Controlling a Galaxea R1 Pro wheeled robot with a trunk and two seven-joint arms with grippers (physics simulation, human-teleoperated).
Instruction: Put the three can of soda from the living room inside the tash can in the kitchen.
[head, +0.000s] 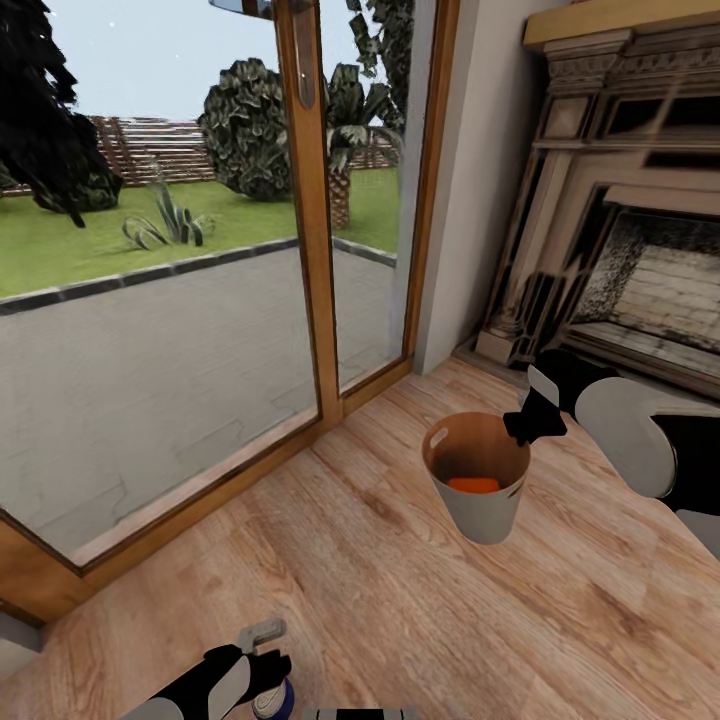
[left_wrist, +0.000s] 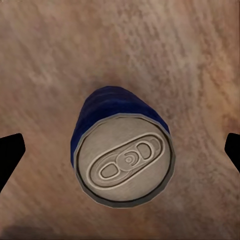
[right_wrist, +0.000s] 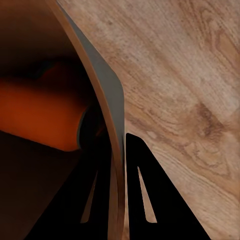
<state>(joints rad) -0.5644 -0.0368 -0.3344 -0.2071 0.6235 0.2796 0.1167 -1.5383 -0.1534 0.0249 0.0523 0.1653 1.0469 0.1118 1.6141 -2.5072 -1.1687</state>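
Note:
The tash can (head: 482, 515), pale grey outside and copper-brown inside, hangs tilted a little above the wood floor. My right gripper (head: 533, 418) is shut on its rim; in the right wrist view the bin wall (right_wrist: 107, 95) runs between the dark fingers (right_wrist: 147, 195). An orange can of soda (head: 473, 485) lies inside the bin (right_wrist: 40, 117). A dark blue can of soda (left_wrist: 122, 150) with a silvery top stands upright on the floor. My left gripper (head: 262, 662) hovers open right above it, fingertips (left_wrist: 10, 155) wide on either side, not touching. The blue can (head: 273, 700) peeks out below the gripper.
A tall wood-framed glass door (head: 310, 220) with a garden beyond fills the left and back. A fireplace (head: 640, 250) stands at the right, close behind my right arm. Open wood floor (head: 380, 600) stretches between the two grippers.

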